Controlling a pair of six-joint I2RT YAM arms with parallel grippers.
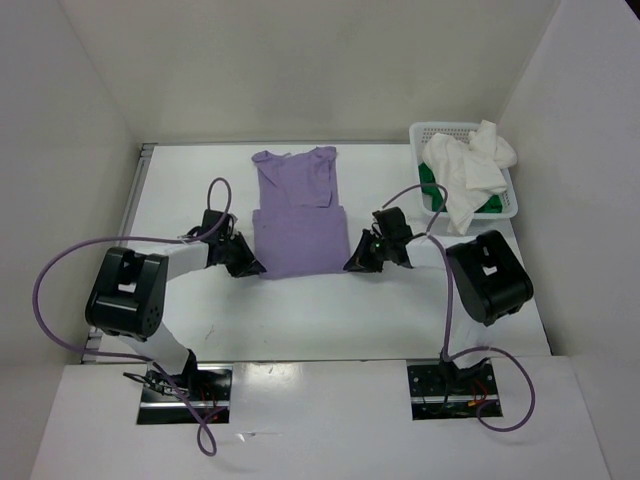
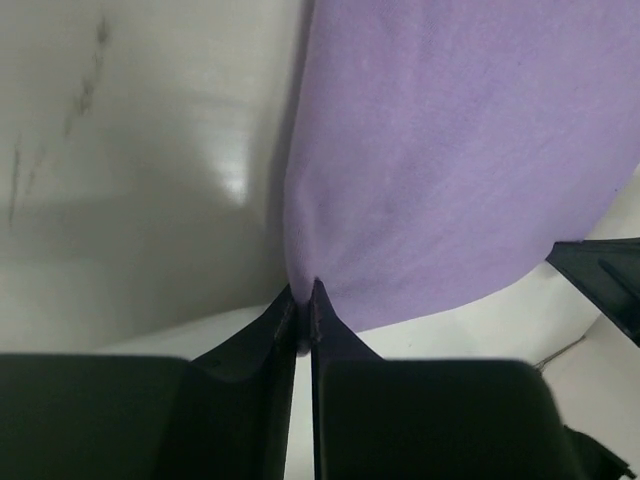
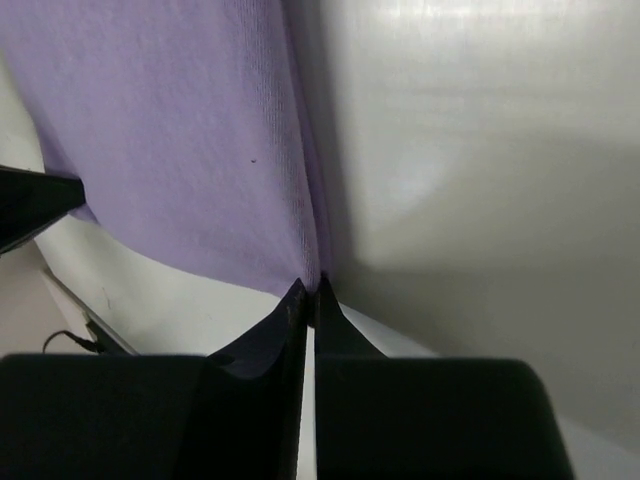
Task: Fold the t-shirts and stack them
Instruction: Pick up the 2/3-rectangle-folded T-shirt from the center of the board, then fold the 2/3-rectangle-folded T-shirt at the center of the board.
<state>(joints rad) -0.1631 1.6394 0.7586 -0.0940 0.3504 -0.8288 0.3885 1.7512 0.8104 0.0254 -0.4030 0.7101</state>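
Lavender shirt (image 1: 298, 225): your left gripper (image 1: 250, 268) and right gripper (image 1: 355, 265) both clamp its near corners; the basket (image 1: 440, 127) stands well apart, far right.

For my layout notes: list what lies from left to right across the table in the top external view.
left tool → lavender t-shirt → right tool → white basket

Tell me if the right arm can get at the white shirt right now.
Likely not yet: the right gripper is pinched shut on the lavender shirt. Once released, the white shirt atop the basket lies close, unobstructed.
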